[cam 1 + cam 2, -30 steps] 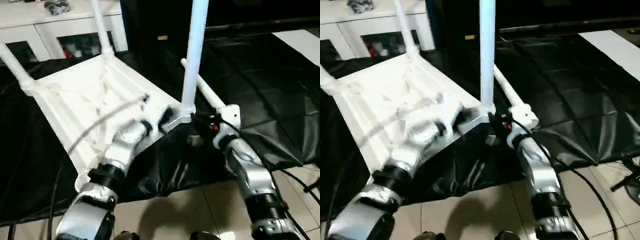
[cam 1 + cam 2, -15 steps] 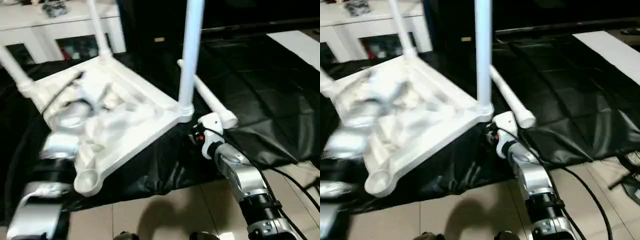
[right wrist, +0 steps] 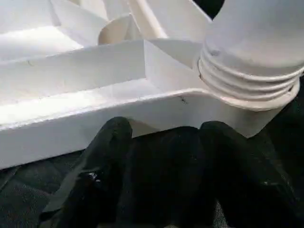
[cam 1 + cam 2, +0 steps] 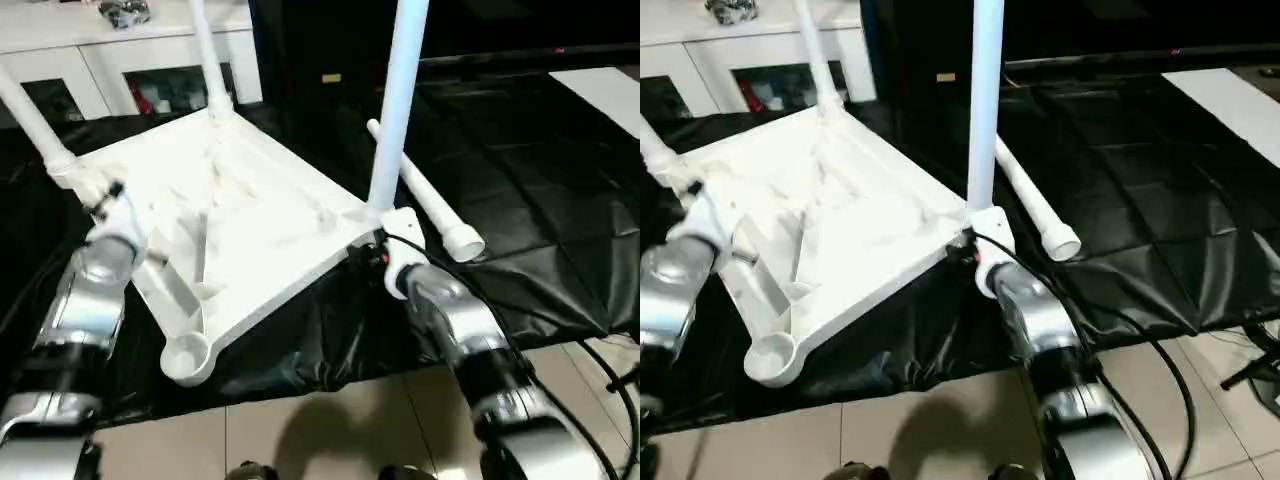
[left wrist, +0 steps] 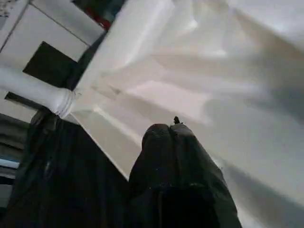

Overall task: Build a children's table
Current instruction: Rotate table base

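The children's table lies upside down on a black sheet, its white tabletop (image 4: pixel 250 230) ribbed side up. Legs stand in three sockets: back left (image 4: pixel 30 115), back centre (image 4: pixel 208 55) and near right (image 4: pixel 395 110). The near-left socket (image 4: pixel 185 357) holds nothing. A loose leg (image 4: pixel 425 195) lies on the sheet to the right. My left gripper (image 4: pixel 108 192) is at the tabletop's left edge near the back-left leg, its fingertips (image 5: pixel 173 130) shut together with nothing between them. My right gripper (image 3: pixel 166 130) is open just below the near-right corner's rim, beside that leg's threaded base (image 3: pixel 247 80).
A white cabinet (image 4: pixel 120 40) stands behind the tabletop. The black sheet (image 4: pixel 540 200) spreads to the right and back. Beige floor tiles (image 4: pixel 330 430) run along the near side, with black cables (image 4: pixel 590 360) trailing by my right arm.
My left arm has swung from the near-right corner across the tabletop to its left edge, and its fingers have closed. My right gripper has moved in against the corner, its fingers narrower.
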{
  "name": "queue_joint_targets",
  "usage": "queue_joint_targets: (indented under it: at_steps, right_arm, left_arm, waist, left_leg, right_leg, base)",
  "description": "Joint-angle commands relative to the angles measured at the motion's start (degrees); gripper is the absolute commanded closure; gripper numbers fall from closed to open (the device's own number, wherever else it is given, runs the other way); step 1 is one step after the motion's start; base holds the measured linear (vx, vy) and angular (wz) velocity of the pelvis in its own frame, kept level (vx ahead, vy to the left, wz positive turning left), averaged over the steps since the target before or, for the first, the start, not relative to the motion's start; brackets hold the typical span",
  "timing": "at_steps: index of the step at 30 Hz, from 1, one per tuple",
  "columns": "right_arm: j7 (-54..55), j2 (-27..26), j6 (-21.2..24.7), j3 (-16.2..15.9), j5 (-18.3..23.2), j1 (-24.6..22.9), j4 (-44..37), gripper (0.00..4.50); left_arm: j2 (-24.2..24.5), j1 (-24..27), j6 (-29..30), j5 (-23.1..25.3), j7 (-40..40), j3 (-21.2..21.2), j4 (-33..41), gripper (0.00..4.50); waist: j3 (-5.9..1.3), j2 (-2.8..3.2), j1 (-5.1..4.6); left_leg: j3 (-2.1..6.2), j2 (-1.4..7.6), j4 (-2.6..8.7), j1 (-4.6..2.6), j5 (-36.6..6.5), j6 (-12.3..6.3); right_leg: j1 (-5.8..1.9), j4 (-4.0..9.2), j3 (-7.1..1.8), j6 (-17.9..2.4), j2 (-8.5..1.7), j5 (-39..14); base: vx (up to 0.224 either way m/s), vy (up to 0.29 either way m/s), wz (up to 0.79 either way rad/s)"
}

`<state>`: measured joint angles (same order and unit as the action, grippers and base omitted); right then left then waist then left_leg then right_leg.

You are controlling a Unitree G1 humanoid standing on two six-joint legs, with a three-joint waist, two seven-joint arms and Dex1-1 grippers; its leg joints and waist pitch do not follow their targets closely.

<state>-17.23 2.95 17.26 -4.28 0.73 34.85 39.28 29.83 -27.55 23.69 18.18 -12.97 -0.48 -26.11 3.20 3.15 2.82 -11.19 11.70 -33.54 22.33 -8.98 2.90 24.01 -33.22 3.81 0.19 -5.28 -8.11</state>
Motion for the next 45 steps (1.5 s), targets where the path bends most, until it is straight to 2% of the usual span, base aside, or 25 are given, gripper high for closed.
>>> queue_joint_targets:
  at_steps: [1, 8, 10, 11, 12, 13, 15, 19, 21, 23, 24, 26, 29, 32, 38, 40, 41, 42, 44, 45]
  right_arm:
    - [0.28, -0.45, -1.70, -0.10, -0.32, 2.23, 2.89, 2.19]
    - [1.16, -0.52, -3.31, 0.22, -0.72, 5.42, 8.03, 2.94]
    - [0.72, -0.78, -3.90, 0.38, -0.74, 6.18, 9.75, 3.08]
    - [0.67, -0.89, -4.32, 0.42, -0.83, 6.54, 10.62, 3.08]
    - [0.67, -0.89, -4.32, 0.42, -0.83, 6.54, 10.62, 3.19]
    - [-0.53, -1.32, -5.76, 0.82, -0.19, 7.21, 12.44, 3.28]
    - [-1.96, -1.57, -6.93, 0.60, -0.03, 7.83, 14.20, 3.44]
    - [-2.80, -1.56, -8.47, -0.28, -0.80, 8.51, 16.02, 3.77]
    - [-3.44, -1.63, -10.54, -1.18, -1.86, 10.05, 18.75, 3.85]
    - [-3.88, -1.74, -11.27, -1.22, -2.06, 10.85, 19.75, 4.05]
    - [-4.21, -1.80, -11.65, -1.24, -2.17, 11.17, 20.12, 4.19]
    - [-4.61, -2.04, -12.40, -1.23, -2.41, 11.95, 21.08, 4.19]
    - [-5.15, -2.39, -13.27, -1.35, -2.54, 12.70, 21.93, 4.46]
    - [-5.92, -2.85, -14.59, -1.69, -2.61, 13.26, 22.97, 4.46]
    - [-7.34, -3.40, -16.54, -2.05, -3.22, 13.51, 23.98, 4.46]
    - [-10.73, -3.70, -17.58, -2.57, -3.00, 13.06, 23.20, 4.46]
    - [-11.57, -3.93, -17.86, -2.75, -3.05, 12.99, 22.98, 4.46]
    - [-10.68, -4.05, -18.02, -2.64, -3.25, 13.21, 23.09, 4.46]
    - [-10.21, -4.07, -18.25, -2.51, -3.36, 13.38, 23.28, 4.46]
    - [-9.42, -3.88, -18.36, -1.77, -2.93, 13.65, 23.28, 4.46]
  left_arm:
    - [1.37, 0.90, 2.43, 0.93, -2.89, -1.18, 1.13, 4.50]
    - [4.76, 3.45, 6.19, -0.07, -13.65, -5.96, 5.32, 4.50]
    - [6.30, 4.37, 5.76, -0.25, -18.98, -8.73, 7.20, 4.50]
    - [6.79, 4.60, 5.33, -0.33, -20.83, -9.66, 7.72, 4.50]
    - [6.79, 4.60, 5.33, -0.33, -20.83, -9.66, 7.72, 4.50]
    - [7.47, 4.94, 3.61, -1.45, -25.59, -11.59, 8.71, 4.50]
    - [7.91, 5.12, 3.43, -2.58, -29.57, -13.12, 9.96, 4.50]
    - [8.77, 5.28, 3.04, -3.46, -33.79, -14.75, 11.63, 4.50]
    - [11.13, 5.66, 1.34, -6.25, -43.49, -18.18, 16.31, 4.50]
    - [11.94, 5.96, 0.27, -8.31, -47.94, -19.31, 18.98, 4.50]
    - [12.16, 6.13, 0.67, -9.47, -49.96, -19.73, 20.38, 4.50]
    - [12.06, 6.31, 0.58, -11.65, -53.67, -20.42, 22.82, 4.50]
    - [10.63, 6.05, 0.88, -13.58, -55.54, -20.99, 24.34, 4.50]
    - [8.89, 5.74, 1.71, -14.58, -56.54, -22.22, 25.70, 4.50]
    - [3.88, 4.00, -0.16, -12.21, -52.75, -24.20, 22.88, 4.50]
    - [1.84, 2.87, -0.11, -11.89, -51.25, -24.48, 21.23, 4.50]
    - [0.43, 1.85, -0.89, -10.84, -49.31, -24.70, 19.22, 4.50]
    - [-1.47, 0.32, -2.37, -9.50, -45.87, -24.31, 15.92, 4.50]
    - [-2.28, -0.35, -2.99, -9.09, -44.30, -24.00, 14.49, 4.50]
    - [-3.47, -1.83, -4.32, -8.21, -40.76, -23.16, 11.40, 4.50]
  waist:
    - [-4.23, 0.24, 0.06]
    - [-4.18, 0.29, 0.01]
    - [-4.16, 0.22, 0.06]
    - [-4.13, 0.17, -0.07]
    - [-4.10, 0.22, -0.10]
    - [-4.05, 0.10, -0.17]
    - [-4.03, 0.22, -0.33]
    - [-4.08, 0.31, -0.32]
    - [-4.09, 0.30, -0.18]
    - [-3.98, 0.14, -0.13]
    - [-3.99, 0.24, 0.00]
    - [-3.98, 0.31, -0.14]
    - [-4.04, 0.24, -0.39]
    - [-4.12, 0.01, -0.91]
    - [-4.12, -0.03, -1.08]
    - [-4.07, 0.01, -1.28]
    - [-4.09, 0.18, -1.27]
    - [-4.08, 0.04, -1.30]
    - [-4.03, 0.07, -1.27]
    - [-3.99, 0.09, -1.31]
  left_leg:
    - [1.09, 0.88, 4.25, -1.72, -20.72, 2.06]
    - [1.17, 1.01, 4.35, -1.87, -21.67, 2.35]
    - [1.19, 1.02, 4.34, -1.95, -21.80, 2.36]
    - [1.23, 1.00, 4.40, -1.70, -21.80, 2.29]
    - [1.25, 1.01, 4.43, -1.72, -22.03, 2.36]
    - [1.14, 0.97, 4.37, -1.90, -22.54, 2.41]
    - [1.20, 0.95, 4.41, -1.85, -22.84, 2.42]
    - [1.03, 1.00, 4.37, -2.03, -22.69, 2.59]
    - [1.16, 1.10, 4.41, -1.91, -22.74, 2.61]
    - [1.07, 1.13, 4.37, -2.03, -23.30, 2.63]
    - [1.06, 1.17, 4.34, -2.03, -23.20, 2.80]
    - [0.99, 1.13, 4.40, -1.96, -22.66, 2.83]
    - [0.94, 1.01, 4.35, -1.74, -21.83, 2.87]
    - [0.90, 0.92, 4.18, -1.44, -20.71, 2.34]
    - [0.75, 0.89, 3.86, -1.49, -20.20, 1.62]
    - [0.80, 0.82, 3.92, -1.41, -20.89, 1.46]
    - [0.81, 0.87, 3.84, -1.64, -21.68, 1.53]
    - [0.81, 0.90, 3.84, -1.77, -22.21, 1.49]
    - [0.87, 0.81, 3.85, -1.89, -22.91, 1.66]
    - [0.99, 0.75, 3.88, -1.74, -23.27, 1.71]
  right_leg:
    - [-2.08, 3.52, -1.76, -9.93, -2.40, -18.82]
    - [-1.96, 3.39, -1.82, -11.12, -2.51, -18.61]
    - [-1.96, 3.43, -1.85, -11.20, -2.61, -18.73]
    - [-2.10, 3.32, -1.85, -11.30, -2.64, -18.97]
    - [-2.07, 3.32, -1.83, -11.33, -2.61, -19.14]
    - [-1.90, 3.51, -1.88, -11.33, -2.59, -19.45]
    - [-2.03, 3.37, -1.90, -11.44, -2.62, -19.48]
    - [-1.93, 3.13, -1.99, -12.52, -2.44, -18.03]
    - [-2.11, 3.04, -1.97, -12.76, -2.67, -18.25]
    - [-1.99, 3.06, -2.07, -13.14, -2.72, -19.29]
    - [-2.04, 2.99, -2.13, -13.20, -2.87, -19.52]
    - [-2.11, 2.82, -2.11, -13.07, -2.63, -18.68]
    - [-2.41, 2.63, -2.05, -13.25, -2.51, -17.72]
    - [-2.64, 2.58, -2.05, -13.25, -2.50, -17.08]
    - [-2.56, 2.72, -2.04, -13.19, -2.35, -18.17]
    - [-2.61, 2.83, -1.92, -12.88, -2.21, -19.19]
    - [-2.44, 2.92, -1.94, -12.72, -2.24, -19.74]
    - [-2.35, 3.12, -1.95, -12.59, -2.21, -20.27]
    - [-2.27, 3.33, -1.89, -12.15, -2.17, -21.50]
    - [-2.34, 3.41, -1.79, -11.73, -2.18, -22.29]
  base:
    - [0.000, 0.000, 0.00]
    - [0.000, 0.000, 0.00]
    - [0.000, 0.000, 0.00]
    - [0.000, 0.000, 0.00]
    - [0.000, 0.000, 0.00]
    - [0.000, 0.000, 0.00]
    - [0.000, 0.000, 0.00]
    - [0.000, 0.000, 0.00]
    - [0.000, 0.000, 0.00]
    - [0.000, 0.000, 0.00]
    - [0.000, 0.000, 0.00]
    - [0.000, 0.000, 0.00]
    - [0.000, 0.000, 0.00]
    - [0.000, 0.000, 0.00]
    - [0.000, 0.000, 0.00]
    - [0.000, 0.000, 0.00]
    - [0.000, 0.000, 0.00]
    - [0.000, 0.000, 0.00]
    - [0.000, 0.000, 0.00]
    - [0.000, 0.000, 0.00]
